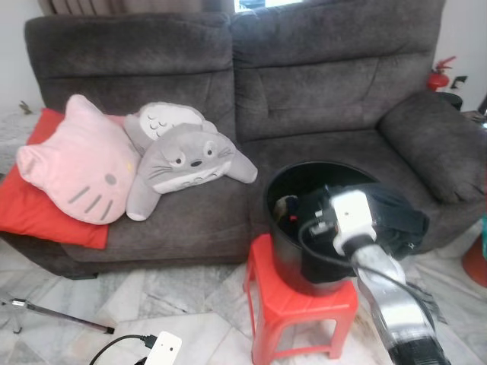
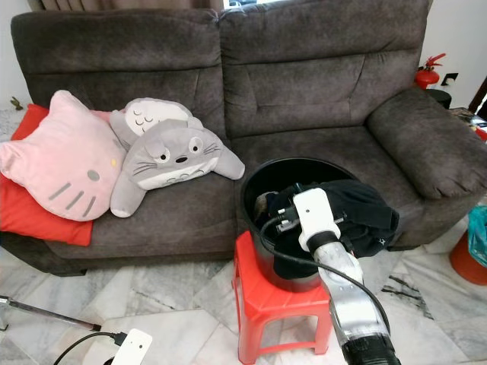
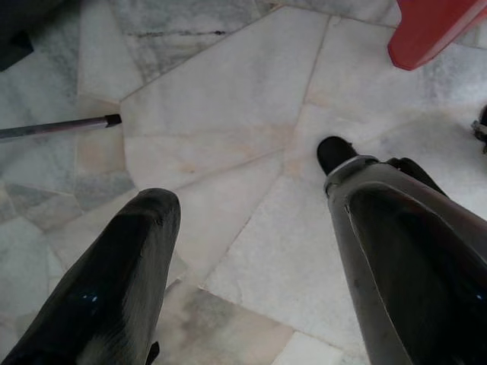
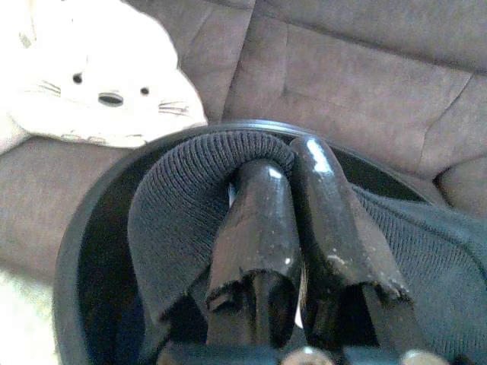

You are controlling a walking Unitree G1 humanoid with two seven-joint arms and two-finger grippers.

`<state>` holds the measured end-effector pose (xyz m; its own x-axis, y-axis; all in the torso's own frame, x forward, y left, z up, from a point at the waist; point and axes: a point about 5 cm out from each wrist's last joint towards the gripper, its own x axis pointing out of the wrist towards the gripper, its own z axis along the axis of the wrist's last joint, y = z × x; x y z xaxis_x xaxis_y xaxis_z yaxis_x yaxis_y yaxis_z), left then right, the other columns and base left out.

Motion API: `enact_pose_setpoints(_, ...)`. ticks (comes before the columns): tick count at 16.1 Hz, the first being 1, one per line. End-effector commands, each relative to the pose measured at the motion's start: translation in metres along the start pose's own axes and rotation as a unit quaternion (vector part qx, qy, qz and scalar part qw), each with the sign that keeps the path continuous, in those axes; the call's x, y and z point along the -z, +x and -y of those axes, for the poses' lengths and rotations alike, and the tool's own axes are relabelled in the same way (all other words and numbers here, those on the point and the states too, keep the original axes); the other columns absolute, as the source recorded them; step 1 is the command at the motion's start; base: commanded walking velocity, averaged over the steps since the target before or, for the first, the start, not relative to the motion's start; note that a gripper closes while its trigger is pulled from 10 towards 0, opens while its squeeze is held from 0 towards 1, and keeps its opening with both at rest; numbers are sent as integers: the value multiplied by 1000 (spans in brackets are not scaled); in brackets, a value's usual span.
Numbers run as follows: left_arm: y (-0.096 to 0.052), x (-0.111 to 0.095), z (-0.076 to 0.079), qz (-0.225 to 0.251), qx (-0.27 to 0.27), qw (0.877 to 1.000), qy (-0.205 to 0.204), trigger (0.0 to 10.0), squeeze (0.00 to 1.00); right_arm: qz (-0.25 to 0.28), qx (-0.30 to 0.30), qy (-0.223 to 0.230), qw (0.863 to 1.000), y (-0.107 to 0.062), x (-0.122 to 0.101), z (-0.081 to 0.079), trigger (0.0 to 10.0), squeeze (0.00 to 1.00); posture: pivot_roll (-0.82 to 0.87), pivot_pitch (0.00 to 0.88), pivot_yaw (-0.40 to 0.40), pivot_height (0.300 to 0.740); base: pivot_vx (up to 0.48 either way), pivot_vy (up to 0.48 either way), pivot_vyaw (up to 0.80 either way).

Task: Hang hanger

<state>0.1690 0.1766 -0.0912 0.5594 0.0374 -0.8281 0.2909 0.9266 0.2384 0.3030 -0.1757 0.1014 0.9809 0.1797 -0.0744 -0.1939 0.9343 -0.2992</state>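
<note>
Fingers (image 4: 262, 228) of the right gripper (image 4: 293, 179) are pressing together on a fold of dark knitted garment (image 4: 183, 205), pinching it over the black bucket (image 1: 293, 266); fingers of the left gripper (image 3: 251, 251) are hanging spread wide, gripping nothing, pointing at the marble floor (image 3: 228, 152). Going by size: the grey sofa (image 1: 319, 84) is filling the back, with a pink cat cushion (image 1: 80, 163) lying on a red cushion (image 1: 30, 205) and a grey plush (image 1: 186, 160) beside it. Bucket is standing on a red plastic stool (image 1: 293, 315) just in front of the sofa, more dark cloth draping over its right rim. Hanger itself is not making itself out clearly; a pale sliver is showing between the right fingers in the right wrist view, but cannot tell if it is the hanger or buried under the knit. Judging handling: the cloth is looking soft, light and floppy, likely sagging and snagging on the rim when lifted; a hanger would be stiff and light, best gripped at the neck under the hook. A thin metal rod (image 3: 53, 128) is lying on the floor near the left gripper.
</note>
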Motion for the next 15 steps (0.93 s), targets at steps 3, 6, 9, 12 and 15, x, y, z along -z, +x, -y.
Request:
enact_pose_setpoints(3,0,3,-2,-8,2,1000,0,10000,0,-17,-9,0,1000,-8,-3,-5,0,0,-238,19,66,740,0,0,0)
enact_pose_setpoints(6,0,3,-2,-9,3,1000,2,10000,0,-50,-19,2,999,-14,3,-11,10000,0,-240,19,67,740,0,0,0)
enact_pose_setpoints(9,0,3,-2,-9,3,1000,2,10000,0,-50,-12,3,999,-17,-1,-10,10000,1000,-241,19,66,740,0,0,0)
enact_pose_setpoints(12,0,3,-1,-9,3,1000,2,10000,0,-33,17,-15,999,-25,-12,-4,10000,1000,-245,20,64,740,0,0,0)
enact_pose_setpoints(15,0,3,-1,-9,4,1000,3,10000,0,-29,33,-22,999,-32,-16,1,10000,1000,-250,19,65,740,0,0,0)
